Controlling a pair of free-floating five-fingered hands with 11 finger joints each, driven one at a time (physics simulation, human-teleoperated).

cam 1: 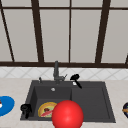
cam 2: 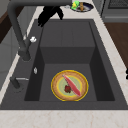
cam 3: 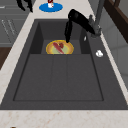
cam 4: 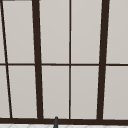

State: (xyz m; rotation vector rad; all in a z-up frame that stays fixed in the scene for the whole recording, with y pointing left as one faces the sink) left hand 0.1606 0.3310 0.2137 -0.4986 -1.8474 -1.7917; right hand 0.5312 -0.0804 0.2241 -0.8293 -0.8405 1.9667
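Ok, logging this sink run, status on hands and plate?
Left hand curled at the basin's front left edge, holding nothing. Right hand by the faucet, fingers pointing down, relaxed. Yellow plate in basin, untouched. Red ball blocks front view.

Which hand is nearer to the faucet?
Right. The right hand hangs just right of the faucet at the sink's back edge; the left hand is at the front left corner.
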